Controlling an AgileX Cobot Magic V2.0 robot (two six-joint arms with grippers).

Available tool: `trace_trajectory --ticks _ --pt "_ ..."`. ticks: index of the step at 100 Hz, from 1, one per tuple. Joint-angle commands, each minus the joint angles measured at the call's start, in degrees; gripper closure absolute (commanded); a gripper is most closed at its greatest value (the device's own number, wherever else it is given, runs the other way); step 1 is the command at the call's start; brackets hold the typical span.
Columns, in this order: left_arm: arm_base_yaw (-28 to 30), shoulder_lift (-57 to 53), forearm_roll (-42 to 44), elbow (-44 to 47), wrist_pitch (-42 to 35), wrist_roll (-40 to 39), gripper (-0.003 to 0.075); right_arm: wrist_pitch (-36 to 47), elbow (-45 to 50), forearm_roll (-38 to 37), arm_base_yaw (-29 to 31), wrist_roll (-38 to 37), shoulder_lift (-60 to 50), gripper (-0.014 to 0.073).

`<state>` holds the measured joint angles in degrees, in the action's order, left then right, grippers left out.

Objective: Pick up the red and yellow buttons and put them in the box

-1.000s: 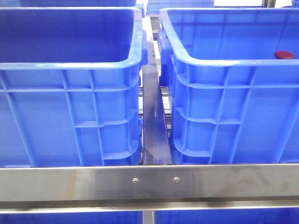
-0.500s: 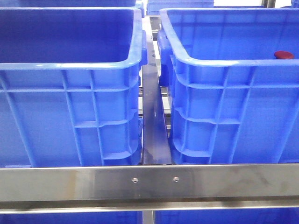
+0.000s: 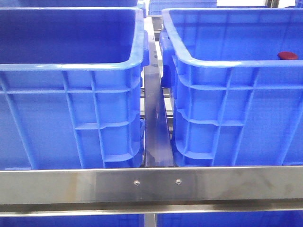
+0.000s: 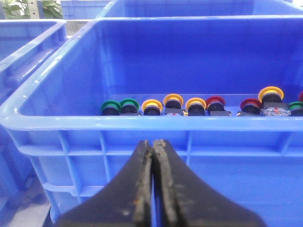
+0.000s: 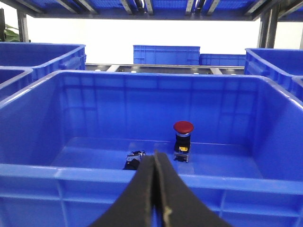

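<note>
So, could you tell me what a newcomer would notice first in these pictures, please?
Two big blue crates fill the front view, the left crate and the right crate, side by side behind a steel rail. The left wrist view shows a row of green, yellow and red buttons inside a crate; a lone red button stands in the other.

A steel rail (image 3: 151, 185) is running across the front at 6 o'clock, two screws (image 3: 157, 182) showing, a steel bar (image 3: 155, 127) meeting it from 12 o'clock.
</note>
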<state>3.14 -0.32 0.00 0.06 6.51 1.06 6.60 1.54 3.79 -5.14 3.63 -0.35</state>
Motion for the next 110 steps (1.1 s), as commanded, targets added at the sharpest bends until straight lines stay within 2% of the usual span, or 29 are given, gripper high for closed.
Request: trace_trajectory --ticks 1,21,110 --pt "-0.38 -1.73 0.00 3.07 -4.30 -0.24 0.0740 3.34 -0.79 -1.89 0.71 -0.89 -1.68 0.0662" --pt "-0.38 -1.73 0.00 3.07 -4.30 -0.24 0.0740 2.92 -0.79 -7.26 3.45 -7.58 -1.54 0.0662" --pt "-0.38 -1.73 0.00 3.07 -4.30 -0.24 0.0740 1.21 -0.79 -7.46 3.45 -7.59 -1.54 0.0662"
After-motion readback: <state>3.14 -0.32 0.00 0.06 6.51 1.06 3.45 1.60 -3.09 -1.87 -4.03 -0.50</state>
